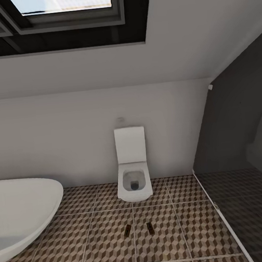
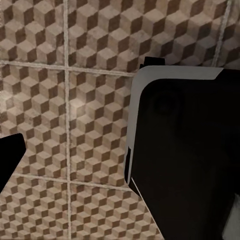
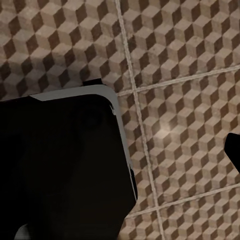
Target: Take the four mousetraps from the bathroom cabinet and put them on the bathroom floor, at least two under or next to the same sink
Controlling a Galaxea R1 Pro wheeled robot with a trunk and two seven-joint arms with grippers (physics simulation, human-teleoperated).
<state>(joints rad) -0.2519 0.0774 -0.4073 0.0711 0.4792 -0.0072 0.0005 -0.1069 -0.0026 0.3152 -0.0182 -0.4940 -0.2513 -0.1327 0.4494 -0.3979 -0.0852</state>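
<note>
Looking down from the head camera, you get the bathroom floor (image 1: 97, 235) with its brown, beige and white cube tiles and pale grout, and two mousetraps on it: one mousetrap (image 1: 127, 229) and a second mousetrap (image 1: 150, 227) lie side by side but apart, each a small dark-brown sliver, both on the tiles just in front of the white toilet (image 1: 132, 167). The toilet stands against the white wall, lid up. The white oval bathtub (image 1: 22, 213) sits at the left edge, well apart from the traps. A dark glass partition (image 1: 240, 168) closes off the right side, and a dark-framed window (image 1: 62, 13) runs across the top. In the left wrist view you see cube-pattern floor tiles (image 2: 65, 115) under a large black body with a pale grey edge (image 2: 190, 160), part of the robot's own structure, plus a black shape at one border (image 2: 9, 160) that could be a finger; you cannot tell whether the left gripper is wide or narrow, and nothing is visibly held. In the right wrist view, same story: tiles (image 3: 185, 75), a black block with a grey rim (image 3: 65, 170), a small dark tip at the border (image 3: 234, 150); you cannot tell the right gripper's opening from this either.
</note>
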